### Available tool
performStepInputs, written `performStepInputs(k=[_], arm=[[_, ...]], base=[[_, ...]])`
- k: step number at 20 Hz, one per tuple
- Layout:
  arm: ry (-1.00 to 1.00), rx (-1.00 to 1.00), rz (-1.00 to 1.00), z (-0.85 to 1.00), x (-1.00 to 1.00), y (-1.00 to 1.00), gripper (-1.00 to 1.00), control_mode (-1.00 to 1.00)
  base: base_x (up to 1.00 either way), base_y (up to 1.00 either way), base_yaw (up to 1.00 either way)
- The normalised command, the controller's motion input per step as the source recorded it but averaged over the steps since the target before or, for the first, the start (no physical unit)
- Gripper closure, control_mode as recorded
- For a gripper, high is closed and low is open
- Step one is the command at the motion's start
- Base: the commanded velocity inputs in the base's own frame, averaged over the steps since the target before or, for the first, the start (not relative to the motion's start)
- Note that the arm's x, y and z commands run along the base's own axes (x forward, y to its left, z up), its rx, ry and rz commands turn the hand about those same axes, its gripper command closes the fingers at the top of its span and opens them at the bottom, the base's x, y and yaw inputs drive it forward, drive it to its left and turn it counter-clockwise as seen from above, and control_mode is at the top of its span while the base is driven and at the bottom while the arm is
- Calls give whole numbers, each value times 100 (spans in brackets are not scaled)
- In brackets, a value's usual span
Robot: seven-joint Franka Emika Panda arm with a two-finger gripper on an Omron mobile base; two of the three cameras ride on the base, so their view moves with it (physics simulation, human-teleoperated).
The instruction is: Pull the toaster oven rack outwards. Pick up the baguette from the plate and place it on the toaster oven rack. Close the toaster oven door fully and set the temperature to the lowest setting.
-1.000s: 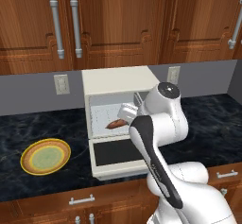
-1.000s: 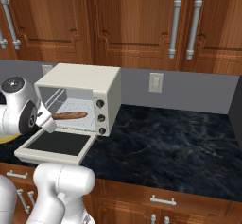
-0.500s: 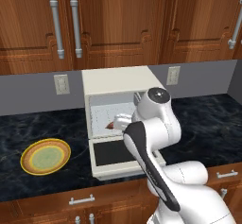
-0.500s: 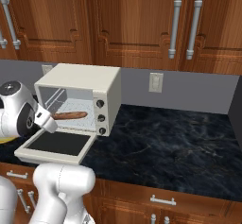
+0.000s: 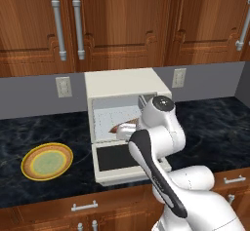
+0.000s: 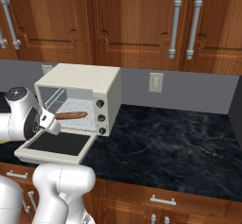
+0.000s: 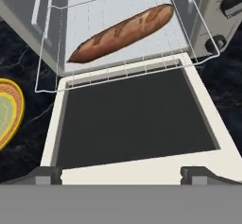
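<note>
Hovering my released gripper (image 7: 121, 173) over the lowered toaster oven door (image 7: 134, 119), I can reach its handle. The baguette (image 7: 120, 32) lies on the pulled-out toaster oven rack (image 7: 56, 83) above the door.

Glossy white arm (image 5: 161, 142), dark joints

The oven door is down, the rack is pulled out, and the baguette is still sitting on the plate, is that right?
Not quite. The door is down and the rack is pulled out, but the baguette lies on the rack, not the plate. The hand view shows it.
</note>
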Motion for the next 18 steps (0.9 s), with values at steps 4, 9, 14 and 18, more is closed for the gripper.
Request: performStepInputs(k=[4,9,14,18], arm=[[-3,0,6,-16,14,0,-100,-100],[-3,-1,4,-15,17,0,-100,-100],[0,-6,2,-18,17,8,-100,-100],[0,-8,0,-21,15,15,-100,-100]], base=[[0,0,0],[0,0,0],[0,0,0],[0,0,0]])
